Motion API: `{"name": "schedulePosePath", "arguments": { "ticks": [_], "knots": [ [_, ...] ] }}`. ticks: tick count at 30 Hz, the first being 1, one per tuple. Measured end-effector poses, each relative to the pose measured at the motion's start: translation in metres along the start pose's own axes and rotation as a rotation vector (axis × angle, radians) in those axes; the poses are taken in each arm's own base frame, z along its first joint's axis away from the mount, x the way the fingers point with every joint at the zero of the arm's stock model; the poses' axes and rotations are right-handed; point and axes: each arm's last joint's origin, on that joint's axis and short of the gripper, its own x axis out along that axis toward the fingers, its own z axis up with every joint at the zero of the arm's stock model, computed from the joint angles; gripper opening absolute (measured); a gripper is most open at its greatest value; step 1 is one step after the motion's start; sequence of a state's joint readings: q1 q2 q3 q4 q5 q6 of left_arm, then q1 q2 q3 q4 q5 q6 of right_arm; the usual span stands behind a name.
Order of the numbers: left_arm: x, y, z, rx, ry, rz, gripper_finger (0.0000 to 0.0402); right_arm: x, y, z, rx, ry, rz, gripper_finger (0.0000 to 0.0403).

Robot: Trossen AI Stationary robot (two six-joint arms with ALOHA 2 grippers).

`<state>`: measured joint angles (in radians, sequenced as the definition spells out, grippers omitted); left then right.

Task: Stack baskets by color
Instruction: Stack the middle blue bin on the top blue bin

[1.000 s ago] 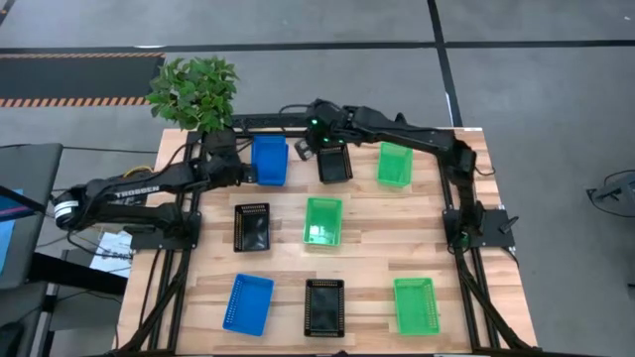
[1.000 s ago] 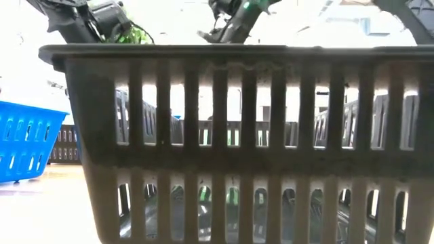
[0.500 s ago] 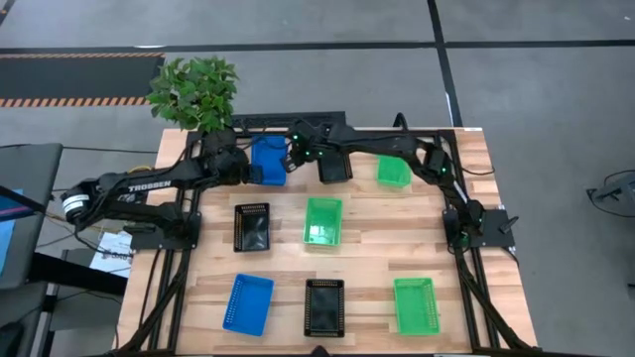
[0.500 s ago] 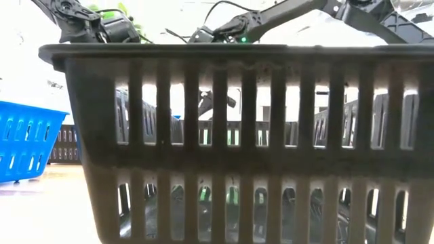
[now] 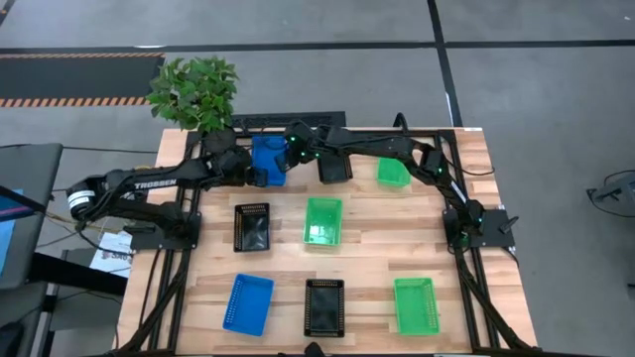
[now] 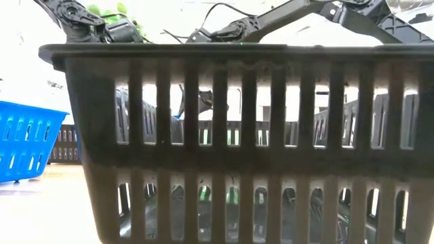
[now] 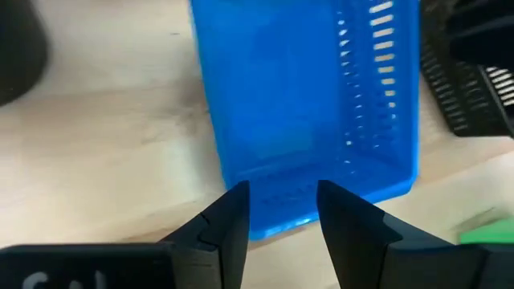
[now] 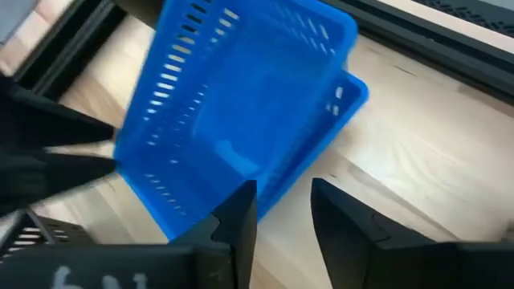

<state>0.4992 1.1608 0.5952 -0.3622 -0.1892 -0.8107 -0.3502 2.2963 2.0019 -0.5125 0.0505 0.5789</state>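
Left gripper (image 7: 279, 210) jaws parted astride blue basket (image 5: 268, 159) rim at table's 11 o'clock, right gripper (image 8: 283, 207) jaws apart at its opposite edge, second blue basket nested beneath.
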Motion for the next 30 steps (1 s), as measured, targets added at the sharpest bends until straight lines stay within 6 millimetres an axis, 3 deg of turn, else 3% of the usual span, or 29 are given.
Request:
{"name": "schedulePosePath", "arguments": {
  "ticks": [7, 15, 20, 30],
  "knots": [
    [0.01, -0.004, -0.001, 0.054, 0.041, -0.046, 0.0132, 0.0, -0.003, 0.002, 0.011, -0.005, -0.003, 0.0173],
    [0.011, -0.013, -0.01, 0.076, 0.178, -0.181, 0.0132, 0.0, -0.006, 0.002, 0.006, 0.007, -0.022, 0.0161],
    [-0.003, -0.017, -0.011, 0.07, 0.164, -0.237, 0.0132, 0.0, -0.01, 0.005, 0.003, -0.011, -0.054, 0.0158],
    [-0.053, -0.014, -0.007, -0.117, 0.009, -0.33, 0.0132, 0.0, -0.015, 0.003, -0.016, 0.01, -0.089, 0.0156]
  ]
}}
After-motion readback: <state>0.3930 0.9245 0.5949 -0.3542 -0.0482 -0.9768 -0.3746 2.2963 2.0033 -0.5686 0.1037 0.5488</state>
